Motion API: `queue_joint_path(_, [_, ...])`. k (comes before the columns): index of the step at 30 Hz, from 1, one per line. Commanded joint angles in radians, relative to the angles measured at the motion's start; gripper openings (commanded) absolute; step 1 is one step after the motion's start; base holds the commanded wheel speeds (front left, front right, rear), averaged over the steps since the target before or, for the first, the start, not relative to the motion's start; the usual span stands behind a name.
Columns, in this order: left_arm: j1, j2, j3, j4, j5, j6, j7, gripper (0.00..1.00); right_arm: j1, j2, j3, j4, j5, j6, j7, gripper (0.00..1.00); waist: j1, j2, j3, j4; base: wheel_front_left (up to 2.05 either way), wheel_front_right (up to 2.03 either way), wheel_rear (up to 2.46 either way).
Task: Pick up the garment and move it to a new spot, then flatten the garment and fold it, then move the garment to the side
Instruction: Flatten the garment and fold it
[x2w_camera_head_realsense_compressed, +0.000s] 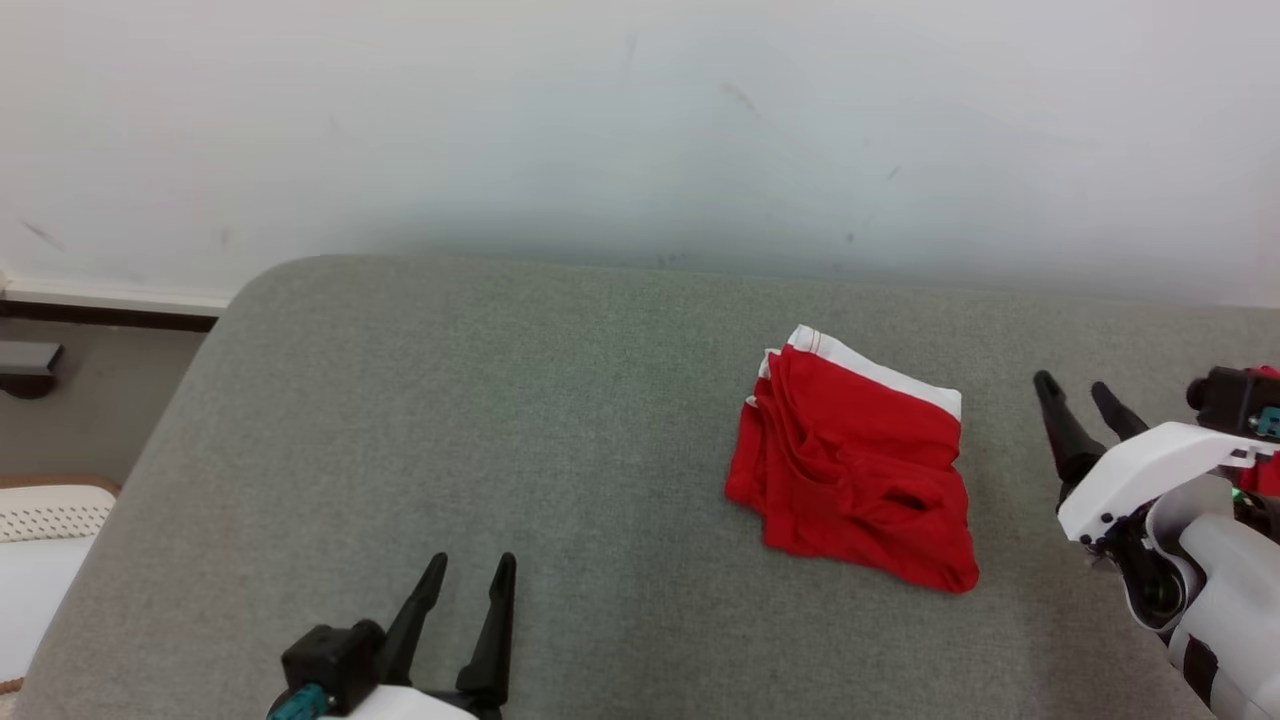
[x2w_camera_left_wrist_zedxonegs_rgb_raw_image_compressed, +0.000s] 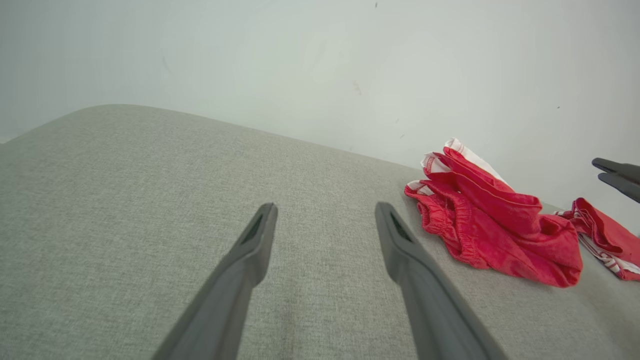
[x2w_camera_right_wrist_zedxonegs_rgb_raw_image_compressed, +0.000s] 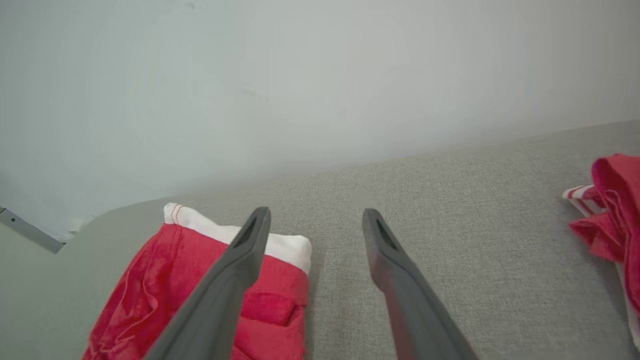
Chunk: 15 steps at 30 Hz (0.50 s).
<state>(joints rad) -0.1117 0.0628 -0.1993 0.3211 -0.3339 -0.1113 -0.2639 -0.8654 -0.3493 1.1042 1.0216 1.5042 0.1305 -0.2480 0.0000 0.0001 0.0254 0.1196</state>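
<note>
Now the garment (x2w_camera_head_realsense_compressed: 855, 460) (x2w_camera_left_wrist_zedxonegs_rgb_raw_image_compressed: 490, 220) (x2w_camera_right_wrist_zedxonegs_rgb_raw_image_compressed: 140, 290) lies on the right half of the grey cushion (x2w_camera_head_realsense_compressed: 500, 400) (x2w_camera_left_wrist_zedxonegs_rgb_raw_image_compressed: 125, 200) (x2w_camera_right_wrist_zedxonegs_rgb_raw_image_compressed: 475, 200), a little short of the cushion's back edge. It is red and folded into a rough square. Its white hem faces the cushion's back edge, and there are some wrinkles toward the cushion's front.

My right gripper (x2w_camera_head_realsense_compressed: 1072, 384) (x2w_camera_left_wrist_zedxonegs_rgb_raw_image_compressed: 598, 169) (x2w_camera_right_wrist_zedxonegs_rgb_raw_image_compressed: 316, 212) is over the cushion's right side, farther toward that side than the garment. Its two fingers are spread apart with nothing between them. In my right wrist view one finger crosses in front of the garment's hem corner, while the head view shows a strip of bare cushion between fingers and cloth.

My left gripper (x2w_camera_head_realsense_compressed: 472, 562) (x2w_camera_left_wrist_zedxonegs_rgb_raw_image_compressed: 326, 207) is at the cushion's front, on its left half, with its fingers also wide apart and empty over bare fabric.

A second red cloth (x2w_camera_left_wrist_zedxonegs_rgb_raw_image_compressed: 605, 235) (x2w_camera_right_wrist_zedxonegs_rgb_raw_image_compressed: 612, 210), showing red-and-white stripes, lies bunched at the cushion's far right. I cannot tell what kind of cloth it is.
</note>
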Motion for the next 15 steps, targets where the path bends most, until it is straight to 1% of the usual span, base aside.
queue_joint_path(1, [0.000, -0.002, 0.002, 0.000, 0.008, -0.002, 0.001, 1.00, 0.011, 0.011, -0.012, 0.021, 0.012, 0.000, -0.008, 0.44, 0.0000, -0.0001, 0.008, 0.004, 0.00, 0.00, 0.00])
queue_joint_path(2, [-0.005, -0.003, -0.001, 0.001, 0.008, -0.003, 0.000, 1.00, 0.008, 0.022, -0.019, 0.038, 0.016, 0.000, -0.009, 0.09, 0.0000, -0.0001, 0.013, 0.008, 0.00, 0.00, 0.00])
queue_joint_path(3, [-0.009, -0.003, -0.003, 0.003, 0.008, -0.005, 0.000, 1.00, 0.005, 0.034, -0.019, 0.051, 0.014, 0.000, -0.007, 0.00, 0.0000, -0.0001, 0.017, 0.013, 0.00, 0.00, 0.00])
queue_joint_path(6, [-0.018, -0.004, -0.004, 0.007, 0.007, -0.008, 0.001, 1.00, 0.003, 0.068, -0.013, 0.088, 0.016, 0.000, 0.012, 0.00, 0.0000, -0.0001, 0.027, 0.033, 0.00, 0.00, 0.00])
queue_joint_path(10, [-0.023, -0.006, -0.002, 0.013, 0.006, -0.009, 0.001, 1.00, 0.012, 0.117, -0.003, 0.124, 0.025, 0.000, 0.064, 0.00, 0.0000, -0.0001, 0.036, 0.063, 0.00, 0.00, 0.00])
queue_joint_path(15, [-0.026, -0.008, 0.000, 0.021, 0.002, -0.011, 0.000, 1.00, 0.036, 0.176, 0.017, 0.124, 0.017, 0.000, 0.106, 0.00, 0.0000, -0.0001, 0.044, 0.099, 0.00, 0.00, 0.00])
